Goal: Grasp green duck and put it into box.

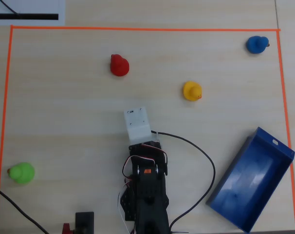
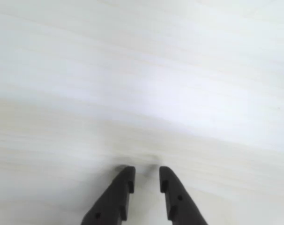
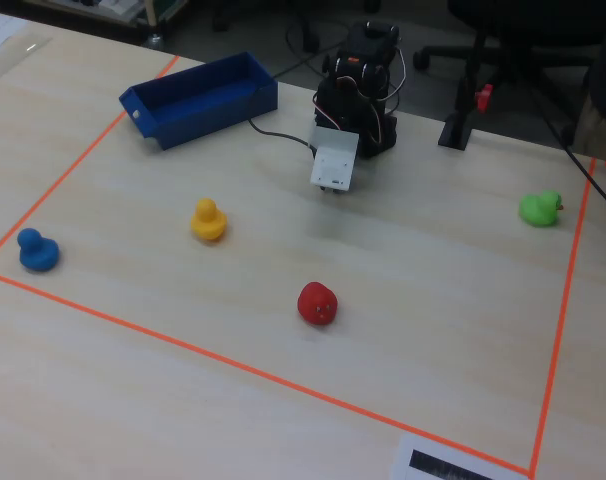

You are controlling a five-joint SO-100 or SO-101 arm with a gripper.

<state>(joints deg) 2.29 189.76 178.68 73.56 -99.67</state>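
The green duck [image 1: 22, 172] sits at the lower left of the overhead view, close to the orange tape; in the fixed view it [image 3: 539, 208] is at the far right. The dark-blue box [image 1: 232, 168] lies slanted at the lower right of the overhead view and at the back left of the fixed view [image 3: 208, 105]; it looks empty. My gripper [image 2: 146, 172] points down at bare table with its jaws a narrow gap apart and nothing between them. The arm's white wrist housing [image 1: 138, 124] hides it from above. It is far from the duck and the box.
A red duck [image 1: 119, 65], a yellow duck [image 1: 192, 90] and a blue duck [image 1: 257, 44] stand farther out on the table. Orange tape [image 1: 138, 29] frames the work area. A black cable [image 1: 206, 161] loops between arm and box.
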